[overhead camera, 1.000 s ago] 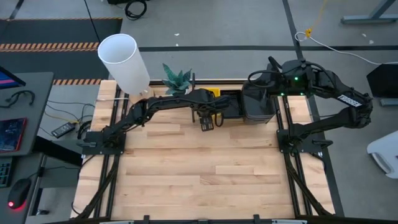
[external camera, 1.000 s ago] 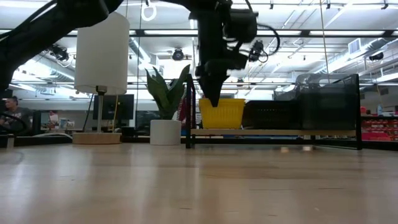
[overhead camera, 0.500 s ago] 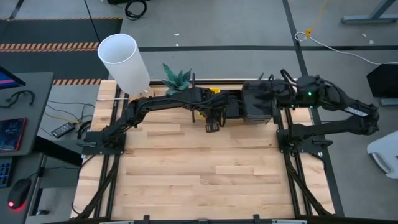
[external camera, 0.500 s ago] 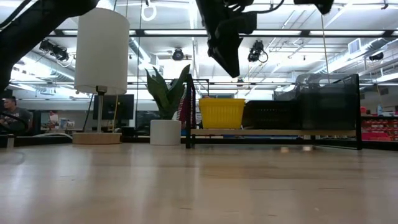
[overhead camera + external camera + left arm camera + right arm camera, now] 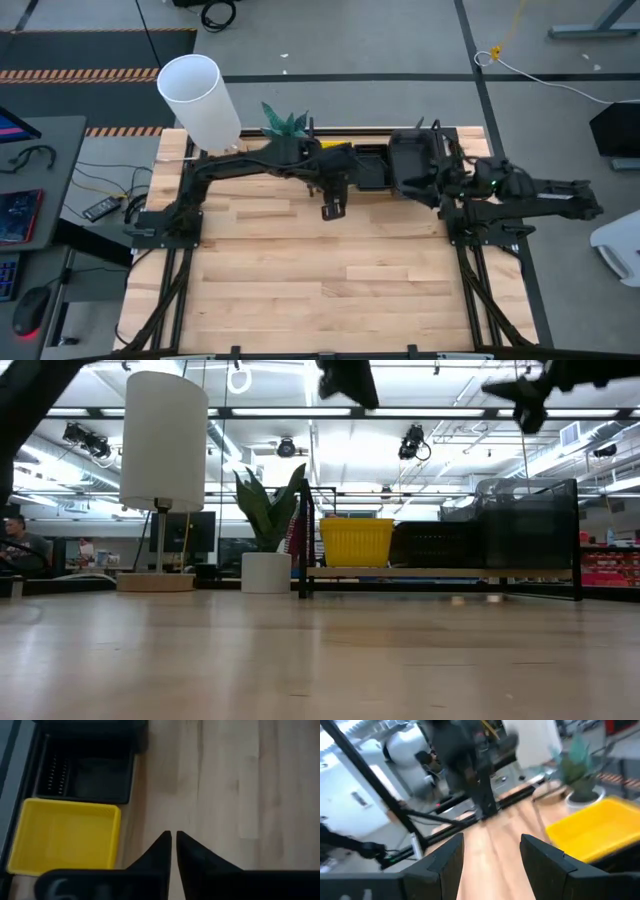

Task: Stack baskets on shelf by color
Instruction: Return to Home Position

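At the tabletop's far edge, the shelf holds a grey basket, a black basket and a yellow basket side by side, so sorting looks done. Left gripper, clenched and empty, hovers just before the shelf. Right gripper, released and empty, hangs beside the grey basket. Only homing seems left.

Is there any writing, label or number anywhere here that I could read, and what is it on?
No legible text in any view.
On the left gripper's housing, pale marks: too blurred to read.
Orange-and-black floor stripes: warning pattern, no words.
The baskets and shelf: no labels visible.
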Motion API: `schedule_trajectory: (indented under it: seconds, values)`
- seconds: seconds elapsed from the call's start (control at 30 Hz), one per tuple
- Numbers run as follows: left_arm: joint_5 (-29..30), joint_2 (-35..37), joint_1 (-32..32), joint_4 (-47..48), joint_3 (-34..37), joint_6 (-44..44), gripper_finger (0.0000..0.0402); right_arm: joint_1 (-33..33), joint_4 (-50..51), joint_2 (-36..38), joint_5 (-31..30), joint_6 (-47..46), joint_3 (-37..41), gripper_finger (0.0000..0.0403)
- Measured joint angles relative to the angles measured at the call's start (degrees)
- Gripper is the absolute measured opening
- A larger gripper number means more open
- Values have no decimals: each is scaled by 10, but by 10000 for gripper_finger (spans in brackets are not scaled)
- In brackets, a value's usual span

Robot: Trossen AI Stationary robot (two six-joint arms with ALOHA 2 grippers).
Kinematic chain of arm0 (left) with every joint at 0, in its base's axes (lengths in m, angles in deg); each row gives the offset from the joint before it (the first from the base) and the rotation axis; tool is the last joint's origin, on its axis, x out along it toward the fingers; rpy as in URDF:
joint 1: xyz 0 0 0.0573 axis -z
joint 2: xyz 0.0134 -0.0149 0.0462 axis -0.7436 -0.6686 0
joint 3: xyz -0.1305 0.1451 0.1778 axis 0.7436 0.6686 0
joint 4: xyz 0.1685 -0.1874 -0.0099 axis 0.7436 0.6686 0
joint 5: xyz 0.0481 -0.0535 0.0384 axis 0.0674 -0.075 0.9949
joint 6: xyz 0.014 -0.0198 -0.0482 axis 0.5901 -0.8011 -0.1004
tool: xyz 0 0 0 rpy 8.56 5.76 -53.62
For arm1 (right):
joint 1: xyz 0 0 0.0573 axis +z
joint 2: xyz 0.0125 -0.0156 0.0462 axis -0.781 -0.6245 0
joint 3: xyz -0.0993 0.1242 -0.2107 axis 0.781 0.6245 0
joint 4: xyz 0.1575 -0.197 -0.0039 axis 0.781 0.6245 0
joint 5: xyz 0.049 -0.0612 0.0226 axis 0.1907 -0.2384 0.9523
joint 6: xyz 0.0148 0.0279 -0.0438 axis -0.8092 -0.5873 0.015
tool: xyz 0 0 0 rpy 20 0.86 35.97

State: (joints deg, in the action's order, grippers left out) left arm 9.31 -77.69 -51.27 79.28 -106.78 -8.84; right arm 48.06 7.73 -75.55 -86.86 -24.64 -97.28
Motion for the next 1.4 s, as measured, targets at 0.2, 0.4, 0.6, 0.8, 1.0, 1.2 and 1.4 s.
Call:
schedule_trajectory:
  seconds: [0.2,0.4,0.6,0.8,1.0,1.2,1.4]
  values:
    - [0,53,14,0,0,-42,11,29,-104,27,0,-60,109,199]
    - [0,101,35,-3,0,-57,7,61,-155,56,-32,-101,184,194]
    - [24,149,44,-8,0,-57,13,69,-157,86,-54,-139,238,181]
    - [26,197,44,-18,0,-52,5,69,-166,98,-52,-165,263,168]
    - [26,235,46,-12,0,-47,16,70,-178,100,-52,-181,265,163]
    - [27,276,69,-19,0,-11,11,70,-177,96,-52,-164,265,162]
    - [26,315,104,9,5,52,5,70,-186,86,-50,-151,265,162]
